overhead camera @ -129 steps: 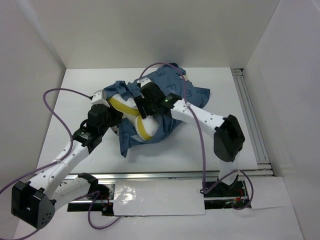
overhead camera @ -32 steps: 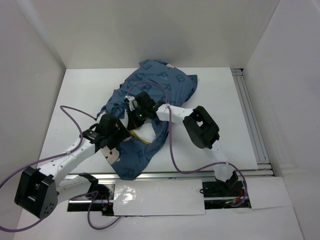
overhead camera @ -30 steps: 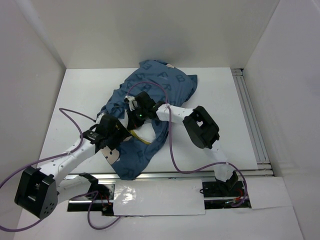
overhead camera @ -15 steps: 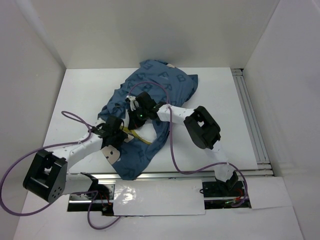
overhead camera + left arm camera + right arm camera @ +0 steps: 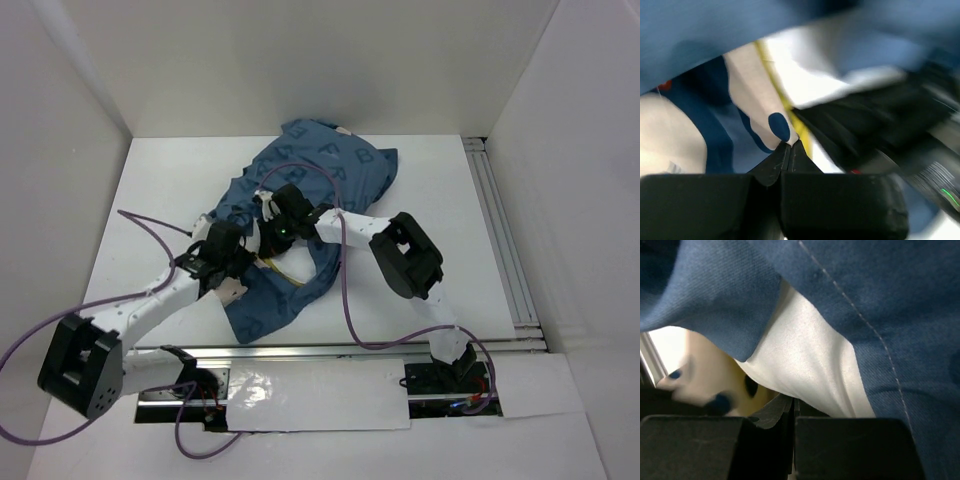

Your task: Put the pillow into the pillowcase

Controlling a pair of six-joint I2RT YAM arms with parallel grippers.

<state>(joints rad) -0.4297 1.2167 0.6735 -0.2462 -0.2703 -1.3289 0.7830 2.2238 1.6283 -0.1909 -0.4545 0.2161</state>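
Note:
The dark blue pillowcase lies bunched in the middle of the table, over most of the pillow. Only a strip of the pillow's yellow piping shows at the opening. My left gripper is at the case's near left edge. In the left wrist view it is shut on a pale flap with dark blue dots, a printed part of the pillowcase, beside the piping. My right gripper reaches in under the cloth. It is shut, its tips against a pale printed part of the pillowcase.
White walls close in the table on the left, back and right. A metal rail runs along the right side and another along the near edge. Purple cables loop over both arms. The right arm's black elbow hangs beside the case.
My left gripper was open and has shut on the pillowcase's edge. It has drawn the near flap up and to the left, and the left arm's elbow has swung. The right gripper has moved down and shut.

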